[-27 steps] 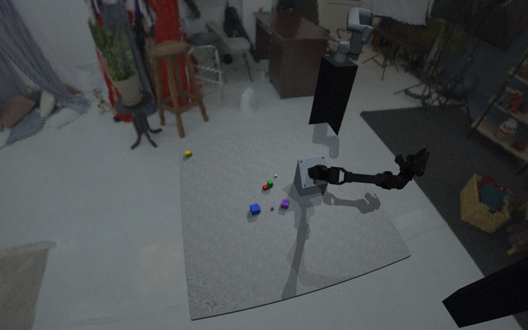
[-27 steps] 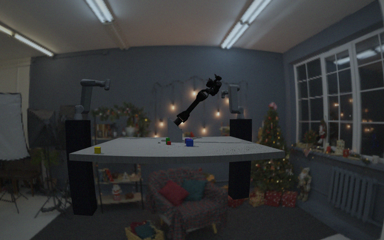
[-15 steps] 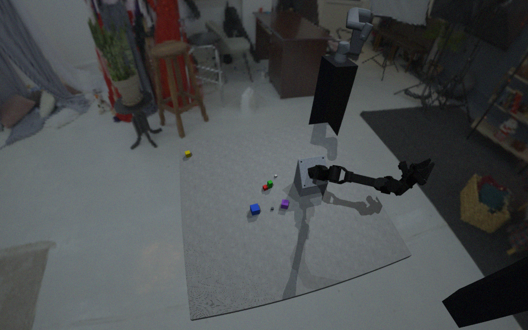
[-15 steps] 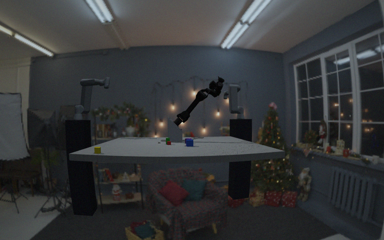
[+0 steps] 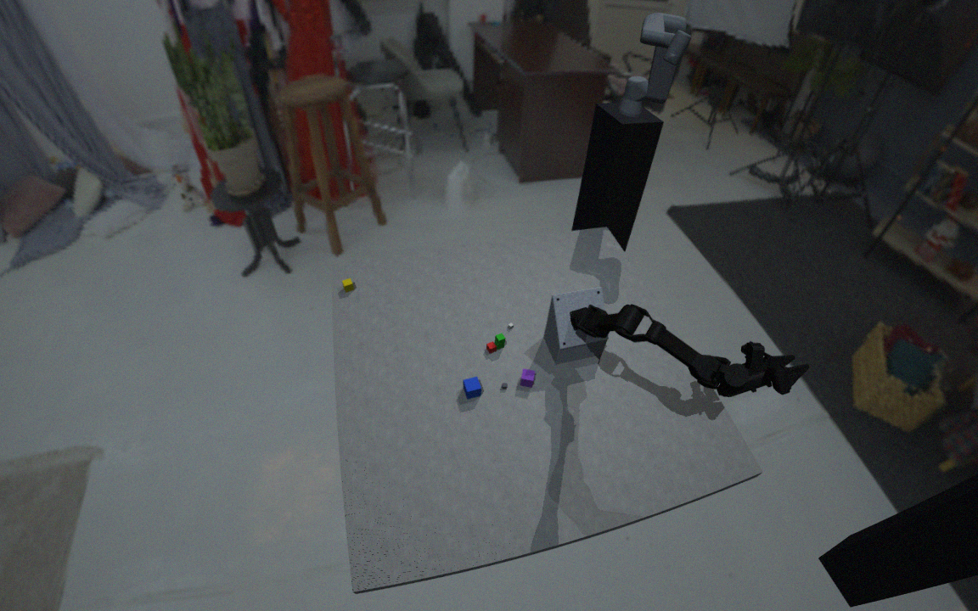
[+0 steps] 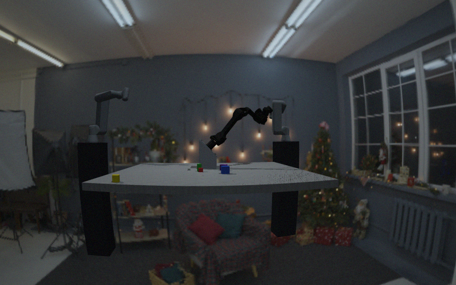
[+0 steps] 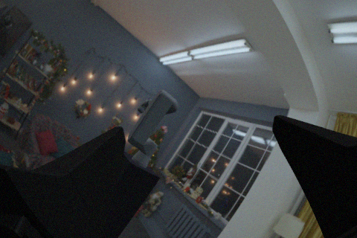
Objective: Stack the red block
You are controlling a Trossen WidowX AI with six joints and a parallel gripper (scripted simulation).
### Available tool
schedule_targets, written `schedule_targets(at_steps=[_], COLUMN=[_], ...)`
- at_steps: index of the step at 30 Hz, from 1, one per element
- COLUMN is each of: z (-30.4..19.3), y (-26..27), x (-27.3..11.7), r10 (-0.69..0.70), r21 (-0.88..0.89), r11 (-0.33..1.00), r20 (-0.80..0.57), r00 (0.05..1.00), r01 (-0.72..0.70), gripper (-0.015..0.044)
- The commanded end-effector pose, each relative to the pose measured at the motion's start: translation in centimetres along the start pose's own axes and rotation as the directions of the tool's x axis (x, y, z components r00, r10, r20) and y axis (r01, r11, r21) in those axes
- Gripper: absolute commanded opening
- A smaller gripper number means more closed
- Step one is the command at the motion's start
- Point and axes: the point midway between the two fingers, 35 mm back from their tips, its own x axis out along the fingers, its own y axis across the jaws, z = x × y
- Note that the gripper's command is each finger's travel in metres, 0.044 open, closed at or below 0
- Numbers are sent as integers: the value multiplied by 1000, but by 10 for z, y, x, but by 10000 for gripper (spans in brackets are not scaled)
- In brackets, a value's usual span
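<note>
A small red block lies on the grey table, touching the green block that is the tower. My gripper is open and empty. It hangs high in the air, far to the right of the blocks and out past the arm's base. In the wrist view the two dark fingers stand wide apart and frame the room's ceiling and window. No block shows there.
A blue block and a purple block lie near the base. A yellow block sits at the table's far corner. Two tiny grey-white bits lie among them. Black pillars with grey arms stand by the table.
</note>
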Motion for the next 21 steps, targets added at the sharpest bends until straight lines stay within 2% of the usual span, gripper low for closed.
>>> schedule_targets(at_steps=[1,11,21], z=[-36,-129,-200], y=[11,29,34], x=[-16,-88,-190], r10=[41,135,193], r21=[25,98,185], r11=[999,990,978], r20=[-108,-404,-663], r00=[993,905,723], r01=[-39,-103,-92], gripper=[440,440,440])
